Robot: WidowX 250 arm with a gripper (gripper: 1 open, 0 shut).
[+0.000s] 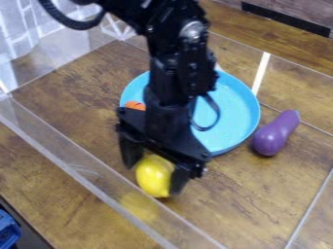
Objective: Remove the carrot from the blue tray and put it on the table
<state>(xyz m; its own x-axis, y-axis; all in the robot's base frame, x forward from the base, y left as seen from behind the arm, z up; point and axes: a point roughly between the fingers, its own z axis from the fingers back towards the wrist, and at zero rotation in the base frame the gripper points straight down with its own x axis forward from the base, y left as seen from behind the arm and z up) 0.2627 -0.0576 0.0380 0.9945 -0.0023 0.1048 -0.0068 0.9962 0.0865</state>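
The blue tray (236, 115) lies on the wood-plank table (65, 102), right of centre. My gripper (162, 167) points straight down at the lemon in front of the tray, jaws spread wide and open. Its black fingers (129, 156) straddle the lemon, low over the surface. The carrot is partly hidden behind the gripper body, clear of the fingers. Nothing shows as held.
A yellow lemon (154, 180) sits on the table just in front of the tray, showing between the fingers. A purple eggplant (276, 133) lies off the tray's right edge. Clear acrylic walls (78, 170) run along the near side and the left.
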